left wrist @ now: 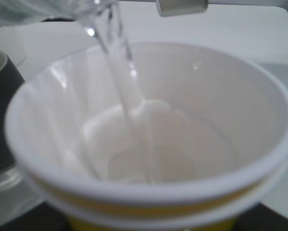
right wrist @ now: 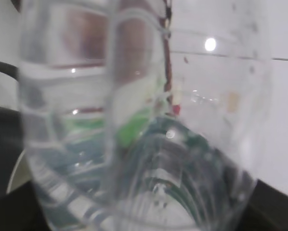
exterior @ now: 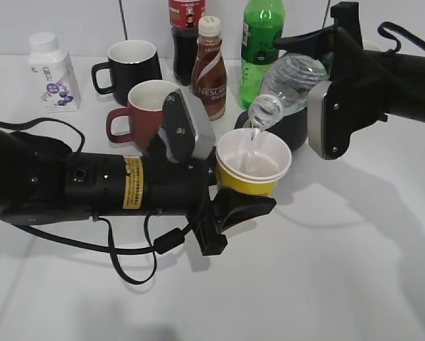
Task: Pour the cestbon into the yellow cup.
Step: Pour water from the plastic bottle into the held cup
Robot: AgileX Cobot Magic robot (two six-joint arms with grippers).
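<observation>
Water streams in a thin clear ribbon from the tipped cestbon [exterior: 287,85], ribbed plastic clamped in the right gripper [exterior: 319,106] at two o'clock. The left gripper [exterior: 230,195] grips the yellow cup [exterior: 251,167], its smooth white paper inside wet.

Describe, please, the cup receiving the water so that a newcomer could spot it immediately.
Find the left gripper, reaching in low from the left. It holds the yellow cup under the tilted clear bottle. Unlike the red mug and black mug behind, it has no handle.
</observation>
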